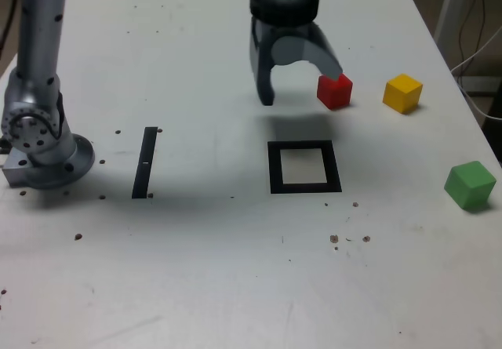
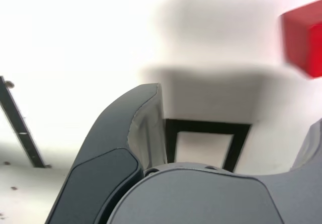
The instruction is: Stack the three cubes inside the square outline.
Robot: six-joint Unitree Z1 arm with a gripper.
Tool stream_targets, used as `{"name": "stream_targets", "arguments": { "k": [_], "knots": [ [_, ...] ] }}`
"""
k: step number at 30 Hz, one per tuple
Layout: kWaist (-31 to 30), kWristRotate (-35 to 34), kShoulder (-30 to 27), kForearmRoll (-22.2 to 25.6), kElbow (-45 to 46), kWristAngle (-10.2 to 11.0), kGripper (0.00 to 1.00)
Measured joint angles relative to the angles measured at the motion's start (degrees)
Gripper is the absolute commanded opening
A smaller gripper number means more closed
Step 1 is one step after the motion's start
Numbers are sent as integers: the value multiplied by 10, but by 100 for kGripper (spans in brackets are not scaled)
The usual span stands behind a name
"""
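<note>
Currently poised in the air above the tabletop (image 1: pixel 196 286), with the pincer (image 1: pixel 302 89) spread wide and gripping nothing. Pointing downward, at the far part of the scene, a little blurred in the exterior view. Casting a soft shadow (image 1: pixel 296 128) on the tabletop, just beyond the far edge of the square outline (image 1: pixel 275 169).

Just past the right finger in the exterior view, see the red cube (image 1: pixel 334 92), partly overlapped by the fingertip there but shown apart from both fingers in the wrist view. Farther right, near the red cube but not touching it, find the yellow cube (image 1: pixel 403 93). Nearer and farther right again, close to the right edge of the tabletop, find the green cube (image 1: pixel 470 185), well apart from the other two. Count all three cubes as resting separately on the tabletop, outside the square outline, with none stacked.

Find the square outline flat and to the right of centre, black around a pale middle. Left of it, see the straight black strip (image 1: pixel 145 163), also flat. At the far left, note the arm's grey base (image 1: pixel 49 161).
</note>
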Motion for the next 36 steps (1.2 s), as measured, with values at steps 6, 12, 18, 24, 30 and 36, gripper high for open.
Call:
{"name": "stream_targets", "arguments": {
  "k": [6,12,18,24,30,36],
  "knots": [
    [11,-21,46,31,-68,-1,99],
    [22,-29,97,53,-140,0,99],
    [32,-30,133,69,-183,1,98],
    [46,-30,165,83,-214,1,96],
    [49,-30,185,86,-224,-4,85],
    [53,-37,201,98,-233,-1,53]
  ]
}}
